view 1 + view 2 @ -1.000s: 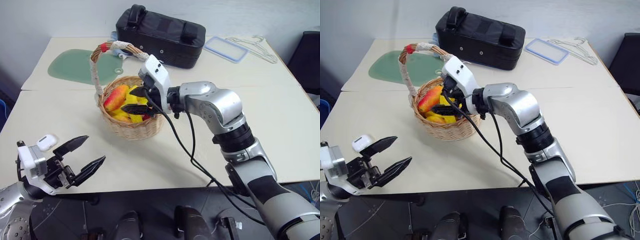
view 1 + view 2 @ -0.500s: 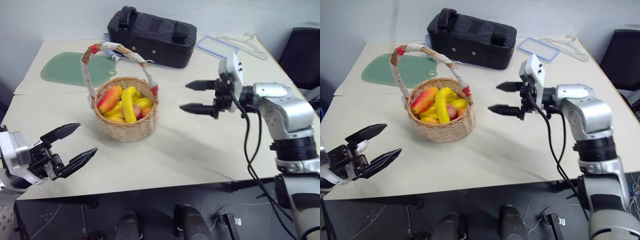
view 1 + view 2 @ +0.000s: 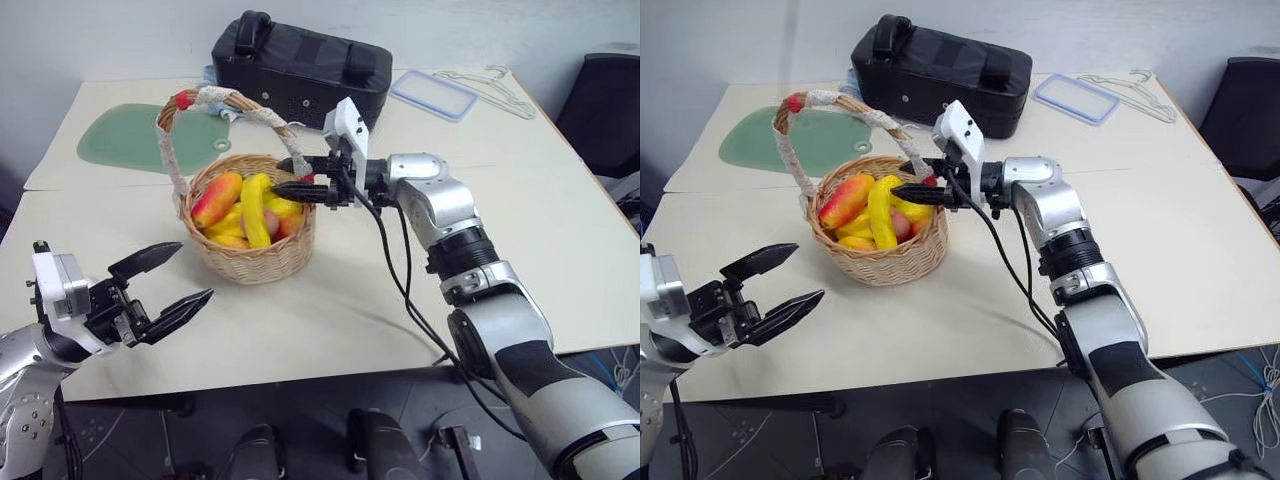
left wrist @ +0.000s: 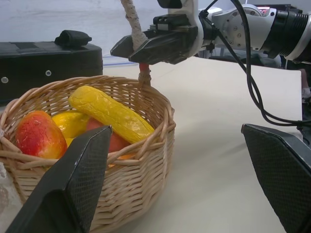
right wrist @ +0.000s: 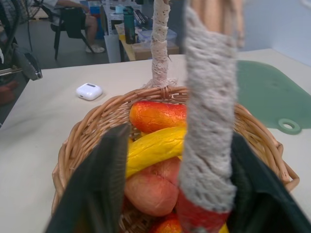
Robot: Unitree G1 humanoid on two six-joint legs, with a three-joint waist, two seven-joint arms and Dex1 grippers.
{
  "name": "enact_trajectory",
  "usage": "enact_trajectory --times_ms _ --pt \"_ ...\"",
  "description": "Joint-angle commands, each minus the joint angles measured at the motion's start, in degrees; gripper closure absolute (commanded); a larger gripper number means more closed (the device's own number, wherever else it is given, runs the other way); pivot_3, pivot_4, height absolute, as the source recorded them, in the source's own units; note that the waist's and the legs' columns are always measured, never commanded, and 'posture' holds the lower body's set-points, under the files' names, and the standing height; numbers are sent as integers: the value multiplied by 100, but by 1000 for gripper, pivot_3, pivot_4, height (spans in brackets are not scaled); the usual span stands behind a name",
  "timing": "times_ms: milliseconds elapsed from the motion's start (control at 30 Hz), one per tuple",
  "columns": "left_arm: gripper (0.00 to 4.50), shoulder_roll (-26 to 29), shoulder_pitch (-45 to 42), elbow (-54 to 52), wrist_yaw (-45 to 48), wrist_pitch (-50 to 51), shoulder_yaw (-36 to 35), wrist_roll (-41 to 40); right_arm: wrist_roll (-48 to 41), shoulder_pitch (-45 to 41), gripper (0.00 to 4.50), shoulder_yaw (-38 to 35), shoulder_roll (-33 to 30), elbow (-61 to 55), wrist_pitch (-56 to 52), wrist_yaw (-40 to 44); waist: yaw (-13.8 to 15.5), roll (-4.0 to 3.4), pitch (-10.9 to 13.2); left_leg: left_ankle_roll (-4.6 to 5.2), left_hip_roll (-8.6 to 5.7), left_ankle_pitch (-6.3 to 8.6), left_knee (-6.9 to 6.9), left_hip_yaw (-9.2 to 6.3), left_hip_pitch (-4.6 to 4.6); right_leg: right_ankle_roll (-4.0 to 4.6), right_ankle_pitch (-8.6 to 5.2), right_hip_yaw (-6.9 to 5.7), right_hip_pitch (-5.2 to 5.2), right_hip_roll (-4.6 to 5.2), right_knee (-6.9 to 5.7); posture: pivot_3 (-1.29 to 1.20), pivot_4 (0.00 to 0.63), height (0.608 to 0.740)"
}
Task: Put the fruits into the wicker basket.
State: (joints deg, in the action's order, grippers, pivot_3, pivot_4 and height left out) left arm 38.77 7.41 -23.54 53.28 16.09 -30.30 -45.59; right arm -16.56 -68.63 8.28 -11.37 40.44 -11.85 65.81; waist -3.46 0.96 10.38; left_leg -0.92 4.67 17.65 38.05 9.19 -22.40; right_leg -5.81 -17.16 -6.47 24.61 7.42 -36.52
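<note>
Your right gripper [image 3: 292, 178] sits at the near end of the basket [image 3: 255, 262] handle [image 5: 208, 145]. Its two fingers straddle the wrapped handle just above its red end, one on each side and fairly close together. Can't tell whether they actually pinch it or only bracket it; the wrist view shows the handle between them with a little room on one side. It looks like a grab on the handle to steady or shift the basket, not a fruit pick.

The fruits are already inside: banana [image 3: 254, 208] lies across the top of the pile, mango [image 4: 40, 135] is against the far-left wall, and other yellow and red pieces sit underneath. So the task looks basically done.

Your left gripper [image 3: 168, 281] hovers wide open and empty over the near table edge, well apart from the basket. It's probably just parked out of the way.

A white case [image 5: 89, 91] sits on the table [image 3: 560, 220] to the left of the basket; leave it. A black bag [image 3: 300, 68] and a green mat [image 3: 125, 135] are at the back, clear of the work.
</note>
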Motion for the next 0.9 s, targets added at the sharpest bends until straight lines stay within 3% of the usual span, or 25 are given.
enact_trajectory --times_ms 33,133,333,467,667,800,900 --pt "0 -39 43 -8 51 -144 39 99 -171 128 3590 -245 -102 -465 -1 158 7 0 0 -1 0 0 0 0 0 0 0 0 0 0 0 0 150 740" --pt "0 -91 -50 51 56 -198 145 161 -115 632 4300 -282 -364 -1266 145 125 46 0 0 -3 0 3 0 -1 0 0 0 0 -1 1 2 0 150 740" --pt "0 -194 -478 308 147 -315 617 331 -725 1710 4295 -1050 -1112 -3696 -1055 -702 126 0 0 -2 -1 3 8 -2 -2 0 0 -1 -3 2 2 0 150 740" --pt "0 -103 -882 521 296 -234 874 342 -976 2202 4295 -1681 -1762 -4514 -1693 -1259 193 0 0 -2 -3 4 11 -1 -3 0 0 -1 -3 2 4 0 150 740" --pt "0 -100 -1560 1011 500 -175 1246 420 -328 2613 4295 -2319 -3272 -3906 -1408 -1634 187 0 0 3 -4 6 8 13 0 1 0 1 -3 2 15 0 150 740" --pt "0 -174 -1779 1130 570 -169 1460 466 -386 2523 4295 -2627 -3394 -3116 -1267 -1900 128 0 0 4 -1 6 4 39 8 1 0 7 -1 1 26 0 150 740" --pt "0 -226 -1980 1390 678 -317 1621 633 81 2683 4295 -2426 -3402 -2606 -907 -2242 128 0 0 3 0 5 3 44 17 1 0 8 -1 0 26 0 150 740"
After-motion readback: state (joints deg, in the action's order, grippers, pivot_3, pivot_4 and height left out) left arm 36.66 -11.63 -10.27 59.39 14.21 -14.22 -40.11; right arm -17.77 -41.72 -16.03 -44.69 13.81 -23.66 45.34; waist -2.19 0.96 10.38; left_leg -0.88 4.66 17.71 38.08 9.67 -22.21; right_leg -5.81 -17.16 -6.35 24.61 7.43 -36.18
